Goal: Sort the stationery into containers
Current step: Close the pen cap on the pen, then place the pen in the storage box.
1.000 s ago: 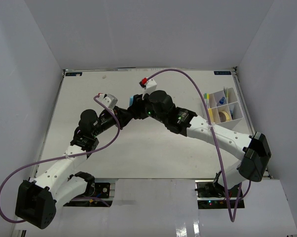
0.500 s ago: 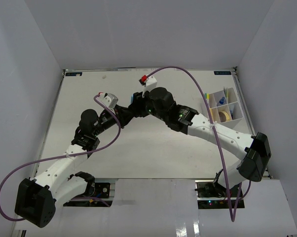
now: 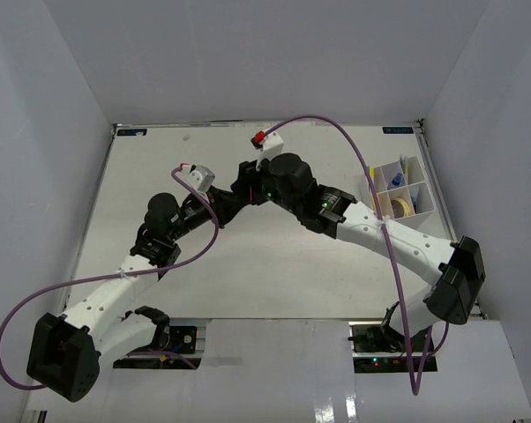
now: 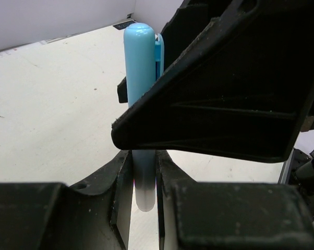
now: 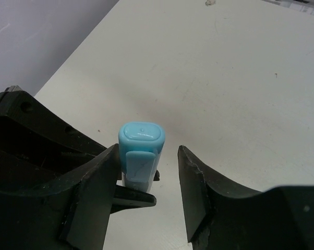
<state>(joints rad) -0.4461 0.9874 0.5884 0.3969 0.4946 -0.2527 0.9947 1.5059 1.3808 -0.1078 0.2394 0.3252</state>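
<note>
A marker with a light-blue cap stands upright in the air, its pale barrel pinched between the fingers of my left gripper, which is shut on it. My right gripper straddles the cap from above with jaws open: its left finger touches the cap and its right finger stands apart. In the top view the two grippers meet mid-table, left and right, and the marker is hidden between them. The white divided container sits at the far right.
The container holds a small blue bottle, yellow items and a tan loop. Purple cables arc over both arms. White walls close the table on three sides.
My right gripper's jaws have spread wider around the cap. Both wrists have shifted slightly right and away, and the left gripper keeps its hold on the marker.
</note>
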